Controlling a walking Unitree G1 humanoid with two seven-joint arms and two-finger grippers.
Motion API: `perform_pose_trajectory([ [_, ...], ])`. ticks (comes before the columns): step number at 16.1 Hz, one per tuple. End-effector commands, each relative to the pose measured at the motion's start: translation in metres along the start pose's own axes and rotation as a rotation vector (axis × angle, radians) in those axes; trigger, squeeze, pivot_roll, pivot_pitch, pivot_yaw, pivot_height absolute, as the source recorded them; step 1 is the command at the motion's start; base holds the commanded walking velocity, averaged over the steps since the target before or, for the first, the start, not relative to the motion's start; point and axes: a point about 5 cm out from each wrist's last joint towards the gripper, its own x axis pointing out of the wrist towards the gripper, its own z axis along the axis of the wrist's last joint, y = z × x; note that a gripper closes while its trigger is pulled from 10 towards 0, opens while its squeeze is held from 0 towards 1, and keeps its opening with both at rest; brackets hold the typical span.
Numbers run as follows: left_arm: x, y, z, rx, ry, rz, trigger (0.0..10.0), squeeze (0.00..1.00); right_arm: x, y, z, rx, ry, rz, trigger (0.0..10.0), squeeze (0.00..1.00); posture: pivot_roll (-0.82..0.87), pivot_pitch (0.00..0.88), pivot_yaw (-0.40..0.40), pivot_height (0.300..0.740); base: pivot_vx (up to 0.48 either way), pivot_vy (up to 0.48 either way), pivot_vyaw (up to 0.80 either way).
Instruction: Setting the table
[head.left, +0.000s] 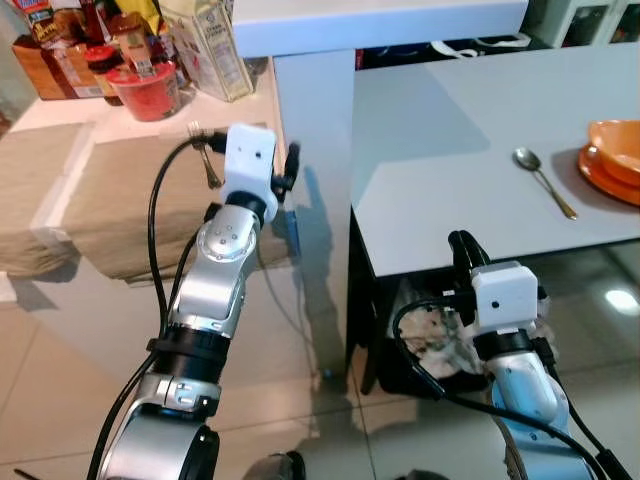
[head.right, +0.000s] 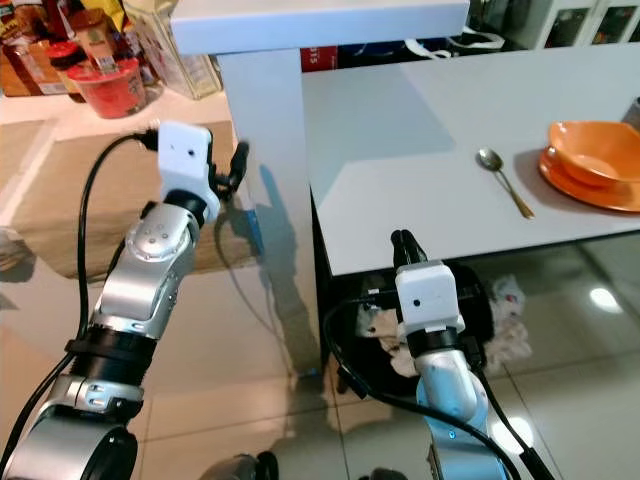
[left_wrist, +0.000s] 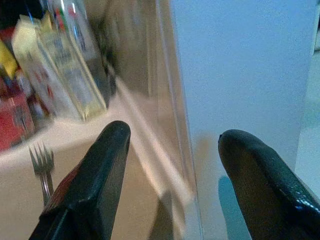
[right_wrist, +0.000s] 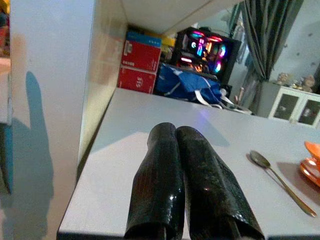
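Note:
A grey table (head.left: 450, 150) carries a metal spoon (head.left: 543, 180) beside an orange bowl (head.left: 615, 140) on an orange plate (head.right: 600, 190) at its right end. My right gripper (head.left: 462, 243) is shut and empty, its tips at the table's front edge; the spoon (right_wrist: 280, 180) lies ahead of it to the right. My left gripper (head.left: 290, 165) is raised and open over a beige mat (head.left: 120, 190) on the left counter, close to a white upright panel (head.left: 315, 120). A fork (left_wrist: 42, 165) lies on the mat just beside the left fingers (left_wrist: 100, 165).
Food packets, a red noodle cup (head.left: 150, 90) and a carton (head.left: 210, 45) crowd the counter's back. Under the table stands a black bin (head.left: 430, 345) with crumpled waste. Red boxes (right_wrist: 140, 65) and a blue bag (right_wrist: 185, 85) sit beyond the table's far edge.

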Motion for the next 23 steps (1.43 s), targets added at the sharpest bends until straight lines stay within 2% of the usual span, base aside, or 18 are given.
perform_pose_trajectory([
  [1,0.007,0.006,-0.001,-0.007,0.043,0.062,10.0,0.0,-0.001,0.001,0.002,0.0,-0.005,0.002,10.0,0.0,-0.08,0.066,0.077,0.74,0.0,0.0,0.0],
  [2,0.014,0.015,-0.002,-0.034,0.079,0.135,10.0,0.0,-0.002,0.001,0.002,0.0,-0.003,0.002,10.0,0.0,-0.08,0.068,0.077,0.74,0.0,0.0,0.0],
  [3,0.017,0.018,-0.002,-0.036,0.088,0.159,10.0,0.0,-0.002,0.001,0.002,0.0,-0.001,0.001,10.0,0.0,-0.08,0.069,0.077,0.74,0.0,0.0,0.0],
  [4,0.027,0.019,0.005,-0.039,0.089,0.168,10.0,0.0,-0.003,0.001,0.002,0.002,0.001,0.001,10.0,0.0,-0.08,0.073,0.077,0.74,0.0,0.0,0.0],
  [6,0.034,0.019,0.013,-0.029,0.067,0.163,10.0,0.0,-0.004,0.003,0.002,0.002,0.003,0.006,10.0,0.0,-0.09,0.074,0.084,0.74,0.0,0.0,0.0],
  [10,0.058,0.009,0.043,-0.007,0.028,0.132,10.0,0.0,-0.011,0.005,0.002,0.006,0.013,-0.001,10.0,0.0,-0.11,0.074,0.104,0.74,0.0,0.0,0.0],
  [12,0.058,0.006,0.041,-0.004,0.023,0.104,10.0,0.0,-0.011,0.003,0.003,0.012,0.009,-0.013,10.0,0.0,-0.12,0.061,0.108,0.74,0.0,0.0,0.0],
  [14,0.048,0.003,0.026,-0.006,0.035,0.041,10.0,0.0,-0.009,-0.001,0.001,0.012,0.013,-0.027,10.0,0.0,-0.12,0.049,0.102,0.74,0.0,0.0,0.0],
  [15,0.044,0.008,0.018,-0.006,0.035,0.039,10.0,0.0,-0.008,-0.002,0.0,0.012,0.014,-0.027,10.0,0.0,-0.11,0.042,0.094,0.74,0.0,0.0,0.0],
  [16,0.033,0.026,0.011,-0.017,0.022,0.066,10.0,0.0,-0.005,-0.003,0.001,0.013,0.006,-0.021,10.0,0.0,-0.09,0.038,0.085,0.74,0.0,0.0,0.0],
  [17,0.027,0.037,0.009,-0.018,0.012,0.09,10.0,0.0,-0.003,-0.002,0.001,0.015,0.004,-0.012,10.0,0.0,-0.08,0.034,0.075,0.74,0.0,0.0,0.0],
  [19,0.008,0.061,0.008,0.033,-0.016,0.136,10.0,0.0,0.004,-0.001,0.001,0.026,-0.005,0.012,10.0,0.0,-0.04,0.027,0.06,0.74,0.0,0.0,0.0],
  [22,-0.019,0.076,-0.003,0.076,-0.021,0.169,10.0,0.0,0.012,0.003,0.002,0.048,-0.017,0.028,10.0,0.0,-0.02,0.024,0.051,0.74,0.0,0.0,0.0],
  [23,-0.03,0.078,-0.006,0.046,-0.036,0.163,10.0,0.0,0.014,0.002,0.001,0.048,-0.012,0.032,10.0,0.0,-0.01,0.024,0.045,0.74,0.0,0.0,0.0],
])
